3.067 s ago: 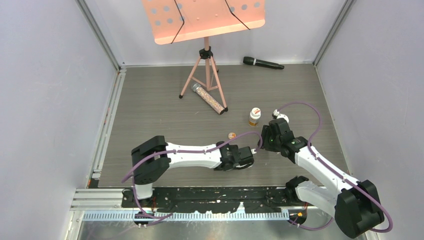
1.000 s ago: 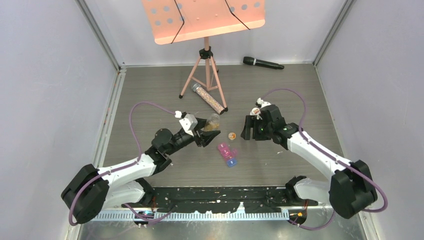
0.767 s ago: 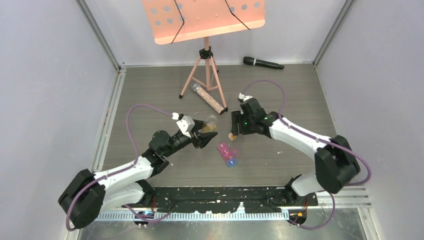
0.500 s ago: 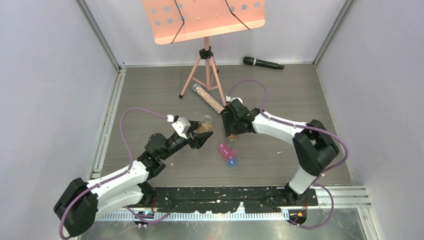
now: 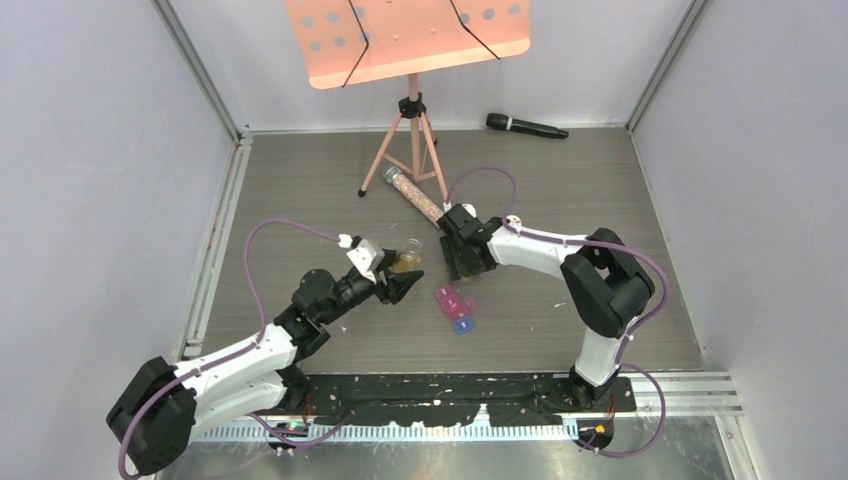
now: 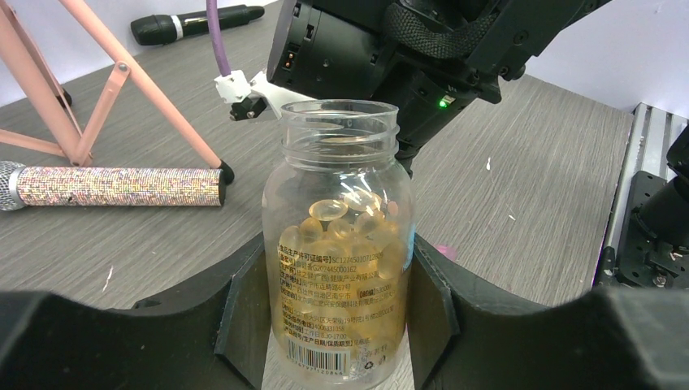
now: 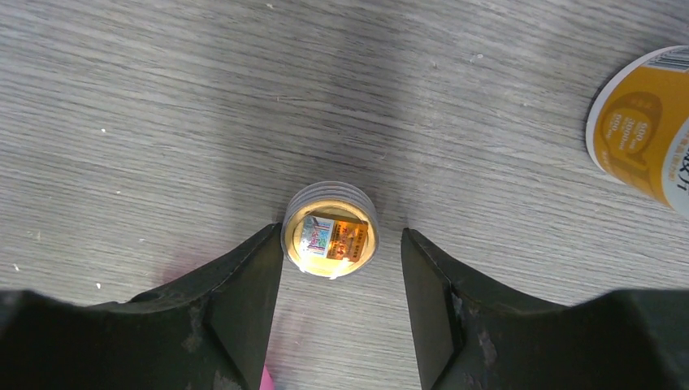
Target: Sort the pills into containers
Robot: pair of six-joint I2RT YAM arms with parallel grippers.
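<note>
My left gripper [image 6: 337, 305] is shut on an open clear bottle of yellow capsules [image 6: 340, 236] and holds it upright; from the top it [image 5: 402, 277] is left of centre with the bottle [image 5: 407, 260]. The pink, purple and blue pill-box strip [image 5: 455, 307] lies on the table just right of it. My right gripper [image 7: 341, 244] is open and points down, with a round bottle cap [image 7: 330, 240] lying flat on the table between its fingertips, nearer the left finger. From the top this gripper [image 5: 461, 264] covers the cap.
An orange-labelled pill bottle [image 7: 643, 134] stands right of the cap. A long speckled bead tube [image 5: 418, 197] lies by the pink tripod music stand [image 5: 410, 150]. A black microphone [image 5: 527, 126] lies at the back. Walls enclose the table.
My right gripper has swung left and come down over the cap. My left gripper has risen with the bottle. The pill-box strip has not moved.
</note>
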